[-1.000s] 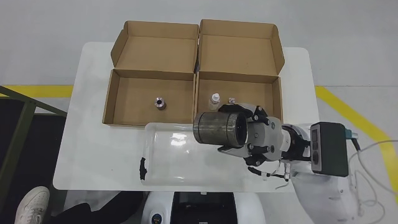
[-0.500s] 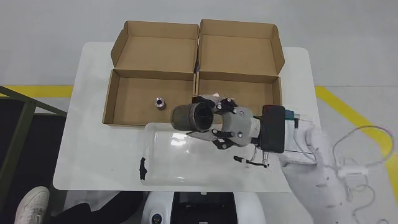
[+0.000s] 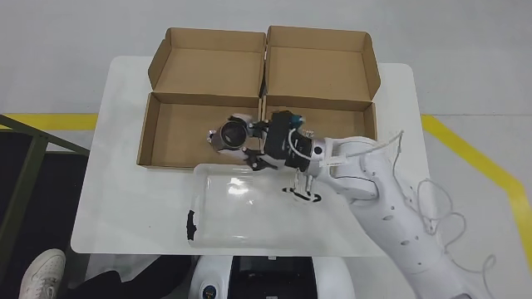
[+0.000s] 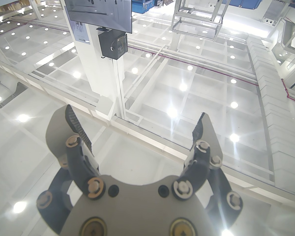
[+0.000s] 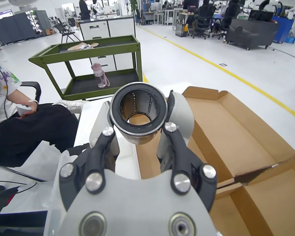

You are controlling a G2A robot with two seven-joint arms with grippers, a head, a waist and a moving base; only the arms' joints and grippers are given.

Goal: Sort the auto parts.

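A metal cylinder bearing (image 5: 138,112) with a black-rimmed hollow bore sits between the white fingers (image 5: 179,110) of my right gripper (image 5: 140,120), which is shut on it. In the top view the bearing (image 3: 229,132) and right gripper (image 3: 238,137) hang over the right end of the left cardboard box (image 3: 170,137), close to the wall shared with the right cardboard box (image 3: 345,123). The arm hides the small parts lying in the right box. My left gripper (image 4: 137,128) is open, holds nothing and points up at the ceiling.
A clear plastic tray (image 3: 237,208) lies on the white table (image 3: 116,183) in front of the boxes. Both box lids (image 3: 214,62) stand open at the back. A green cart (image 5: 88,50) stands on the floor beyond the table's left side.
The right arm has swung left from the table's front right, carrying the bearing over the right box's front wall to a spot above the left box.
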